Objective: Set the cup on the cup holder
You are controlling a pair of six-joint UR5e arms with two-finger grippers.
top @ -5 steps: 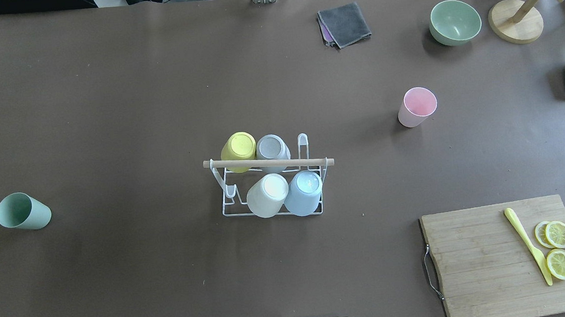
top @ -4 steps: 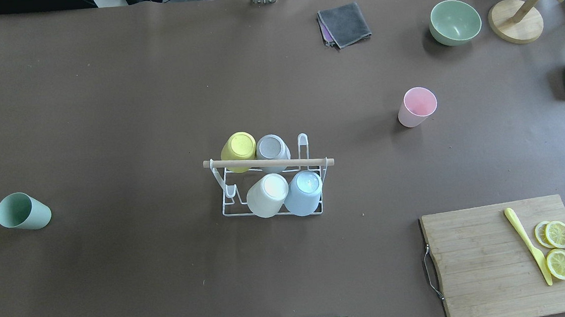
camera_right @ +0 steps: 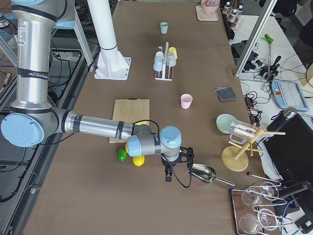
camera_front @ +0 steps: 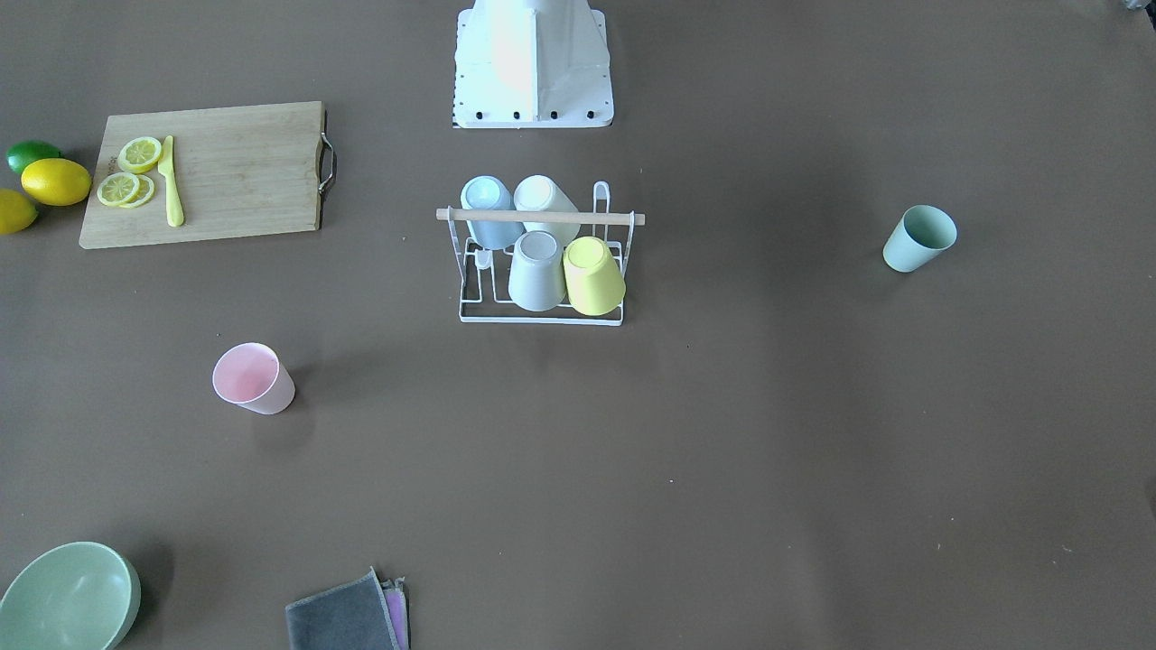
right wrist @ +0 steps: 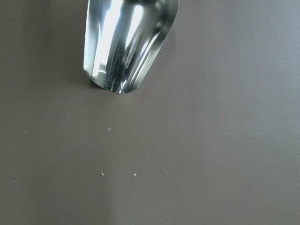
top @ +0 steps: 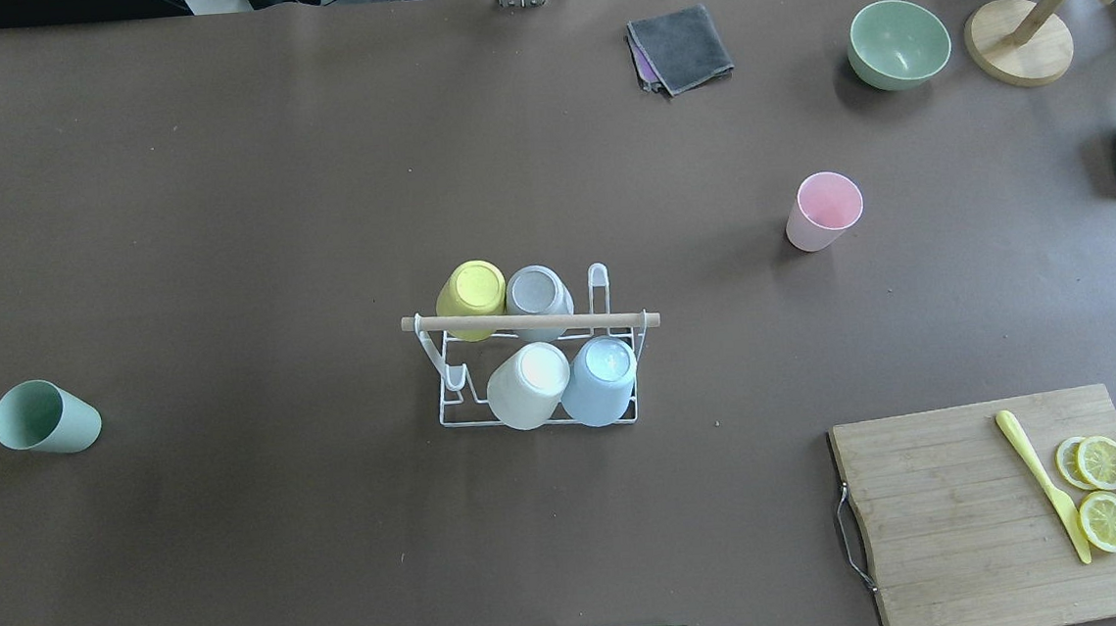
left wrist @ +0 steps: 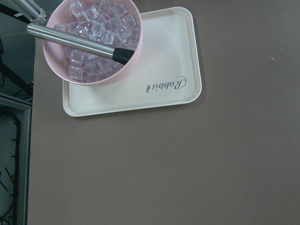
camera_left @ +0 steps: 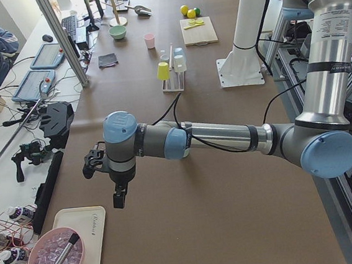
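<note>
The cup holder (top: pixel 529 322), a small white wire rack with a light wooden rod handle, is set at the middle of the brown tabletop (top: pixel 218 229), where either arm could reach it. Four cups are carried on it upside down, presumably to drain. A yellow plastic cup (top: pixel 471 297) and a grey cup (top: pixel 538 295) are in the far row, and a white cup (top: pixel 527 386) and a pale blue cup (top: pixel 600 379) are in the near row. Bare prongs are seen at the holder's 1 o'clock and 7 o'clock corners.

Two cups are found loose and mouth-up, both well apart from the holder: a sage green plastic cup (top: pixel 45 418) at 9 o'clock and a pink plastic cup (top: pixel 823 211) at 2 o'clock. Neither is held, so the task is judged not yet begun.

The left gripper (camera_left: pixel 118 200) is hung at the left end near a cream tray (left wrist: pixel 159 84) bearing a pink bowl of ice cubes (left wrist: pixel 133 58). The right gripper (camera_right: pixel 167 175) is just beside a shiny metal scoop (right wrist: pixel 126 42). How wide either pair of jaws stands cannot be told.

A bamboo cutting board (top: pixel 945 512) lies at 4 o'clock and a folded grey cloth (top: pixel 682 47) at 1 o'clock. Nothing is seen between the loose cups and the holder. The rod is judged the one obstacle above the prongs.
</note>
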